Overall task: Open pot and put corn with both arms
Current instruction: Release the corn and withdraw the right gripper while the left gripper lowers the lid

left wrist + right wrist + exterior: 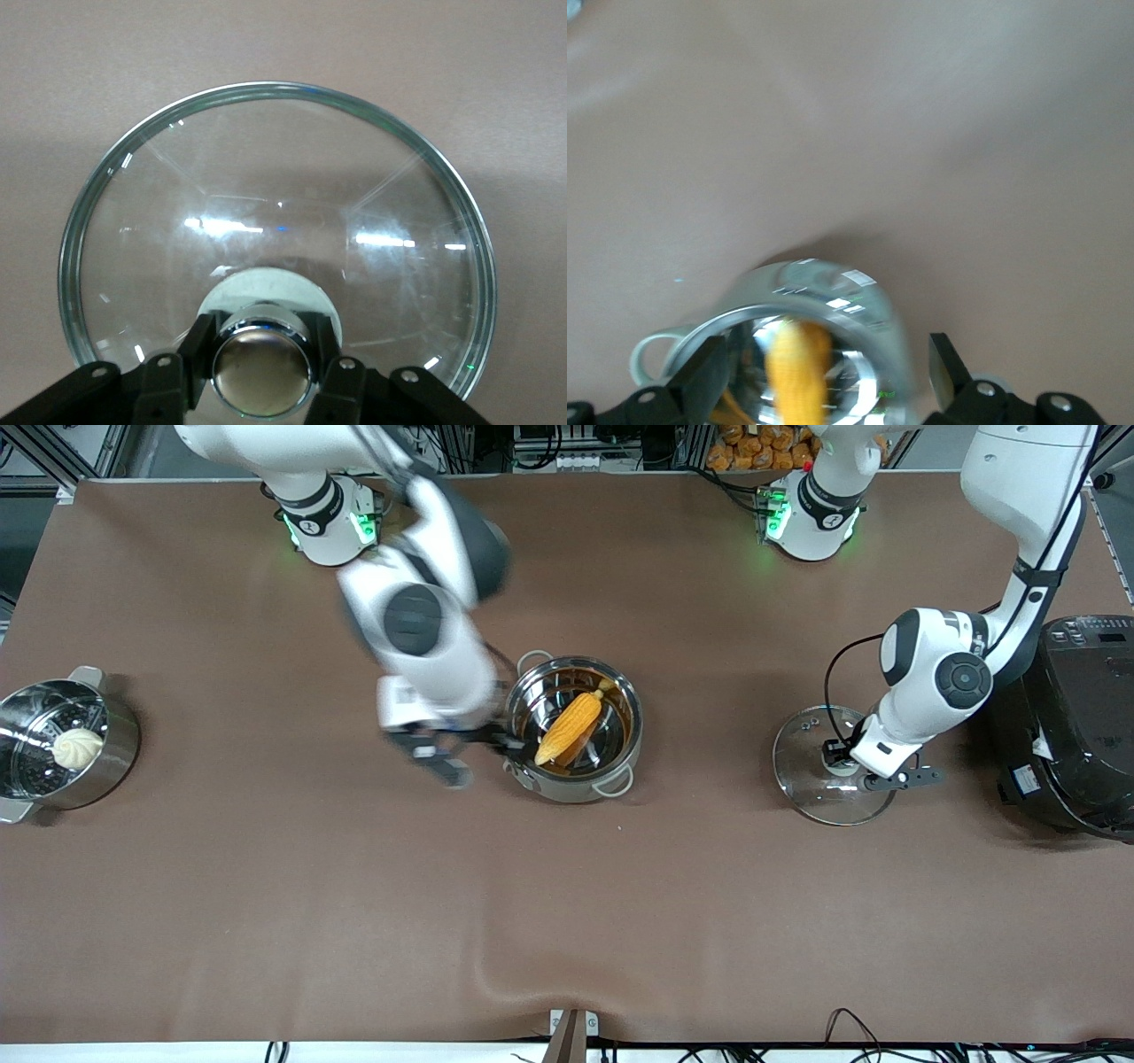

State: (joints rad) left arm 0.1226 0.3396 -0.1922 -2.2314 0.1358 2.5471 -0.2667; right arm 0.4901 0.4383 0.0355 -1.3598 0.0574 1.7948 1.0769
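Note:
The steel pot stands uncovered mid-table, and the yellow-orange corn lies inside it. My right gripper is open and empty, high above the pot's rim on the side toward the right arm's end. In the right wrist view, my right gripper has its fingers spread either side of the pot and the corn. The glass lid lies flat on the table toward the left arm's end. My left gripper is shut on its knob. In the left wrist view, my left gripper clamps the knob of the lid.
A steel steamer pot with a white bun stands at the right arm's end of the table. A large black cooker stands at the left arm's end, close beside the lid and the left arm.

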